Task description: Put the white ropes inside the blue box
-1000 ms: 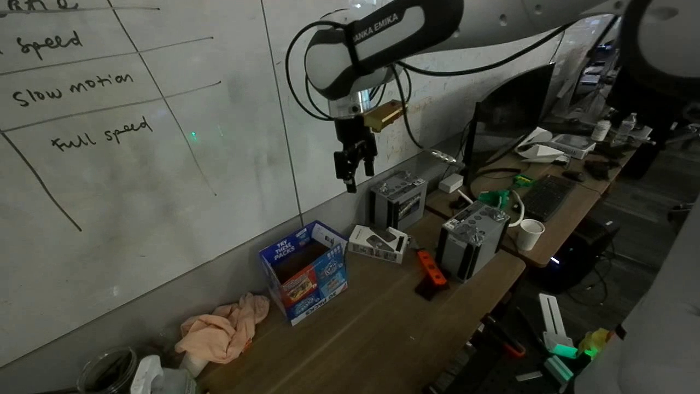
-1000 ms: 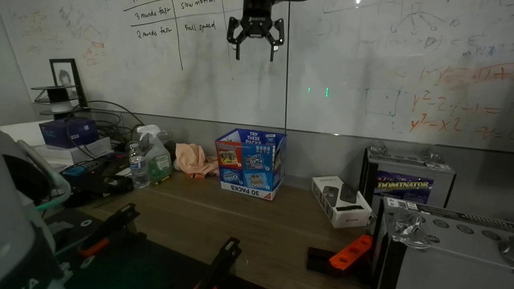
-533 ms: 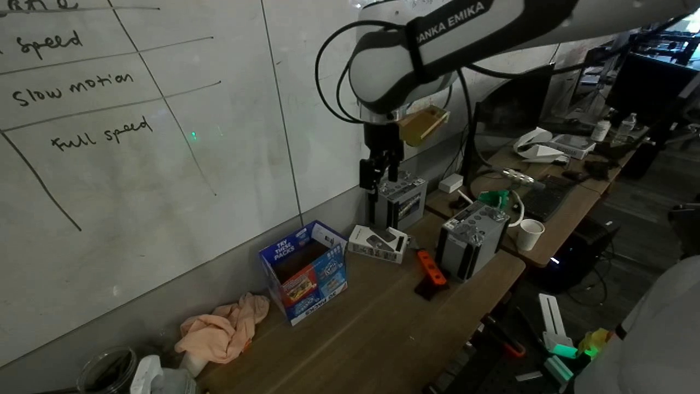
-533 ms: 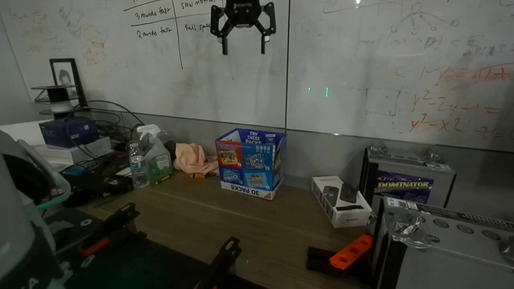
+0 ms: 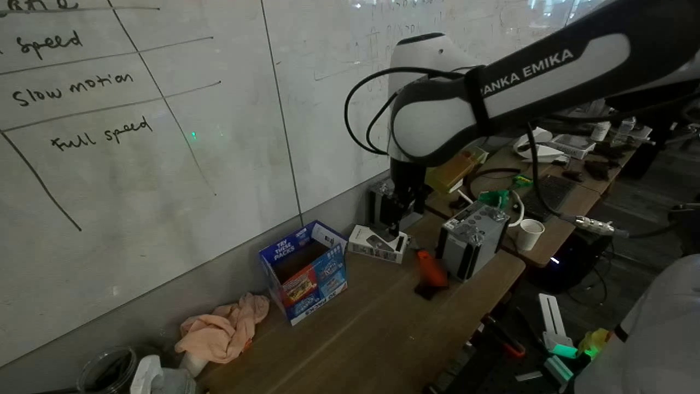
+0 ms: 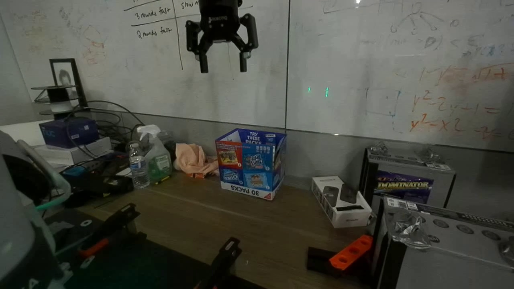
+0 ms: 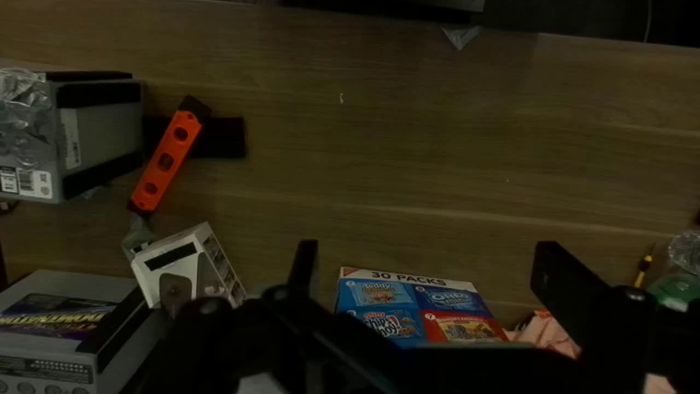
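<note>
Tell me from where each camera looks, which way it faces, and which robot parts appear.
In an exterior view: across the desk from the whiteboard, facing it almost squarely; the open gripper hangs at the top.
In an exterior view: above the desk end with the peach cloth, looking down lengthwise past the blue box; the arm and gripper appear.
Wrist view: at the arm's end, facing down at the desk; fingers enter from below, apart.
Both exterior views share the whiteboard, blue box and peach cloth.
</note>
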You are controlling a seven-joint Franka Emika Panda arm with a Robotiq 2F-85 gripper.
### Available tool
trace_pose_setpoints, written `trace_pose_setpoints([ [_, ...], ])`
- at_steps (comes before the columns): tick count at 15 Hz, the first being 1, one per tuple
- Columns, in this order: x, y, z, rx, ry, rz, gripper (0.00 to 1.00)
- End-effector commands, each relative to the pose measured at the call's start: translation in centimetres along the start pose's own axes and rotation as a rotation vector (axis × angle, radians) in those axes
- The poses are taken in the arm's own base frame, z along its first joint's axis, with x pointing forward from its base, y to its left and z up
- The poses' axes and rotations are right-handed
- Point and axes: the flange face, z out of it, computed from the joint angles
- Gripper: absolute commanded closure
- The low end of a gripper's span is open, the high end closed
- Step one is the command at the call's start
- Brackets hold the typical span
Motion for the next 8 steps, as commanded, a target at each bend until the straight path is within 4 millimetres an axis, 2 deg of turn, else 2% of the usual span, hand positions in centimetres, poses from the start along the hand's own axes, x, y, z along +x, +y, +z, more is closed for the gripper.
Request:
trace_pose_setpoints([
  [1,-1.1,-0.9,-0.1,0.042,0.017,0.018,0.0],
  [8,-0.5,-0.8,1.0,0.031,-0.023,0.009,0.0],
])
